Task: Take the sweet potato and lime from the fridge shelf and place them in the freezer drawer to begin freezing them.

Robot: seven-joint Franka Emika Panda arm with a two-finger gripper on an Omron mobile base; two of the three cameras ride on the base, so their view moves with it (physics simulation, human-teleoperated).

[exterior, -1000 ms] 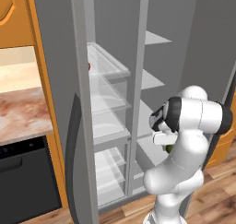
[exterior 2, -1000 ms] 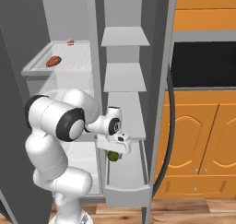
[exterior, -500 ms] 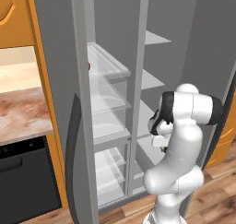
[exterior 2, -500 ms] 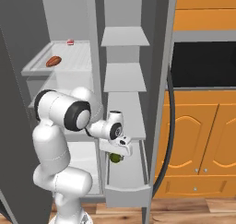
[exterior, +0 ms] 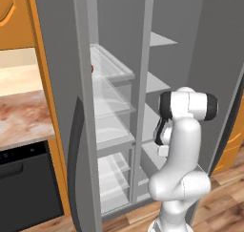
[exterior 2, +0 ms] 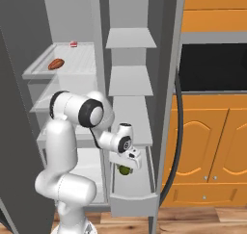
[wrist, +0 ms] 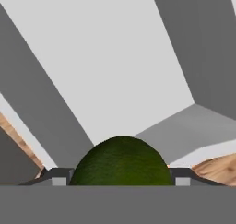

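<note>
Looking from the right base view, we see our pincer (exterior 2: 126, 166) low in the narrow side of the fridge, just over the freezer drawer (exterior 2: 133, 198). The lime (exterior 2: 125, 170) sits between the two fingers, and the pincer is clamped on it. The drawer is pulled out, and its flat pale bottom shows under the lime.

From the hand view we see the lime (wrist: 121, 161) very close, a dark green dome at the bottom, with one small dark finger tip (wrist: 55, 176) on each side of it. Behind it lie the light floor and grey walls of the freezer drawer (wrist: 179, 131). A bit of wooden floor (wrist: 216, 168) peeks out past the drawer's rim.

High up in the wide side, the right base view shows the sweet potato (exterior 2: 56, 64) lying on the top fridge shelf (exterior 2: 58, 76), near its left edge. A small red and white thing (exterior 2: 74, 44) sits at the back of that same shelf.

The left base view shows us other things. The grey fridge door (exterior: 64, 107) stands open in front, and our white arm hides the lime there. To the left is a marble worktop (exterior: 21, 121). The clear fridge shelf (exterior: 112, 68) shows from its side.
</note>
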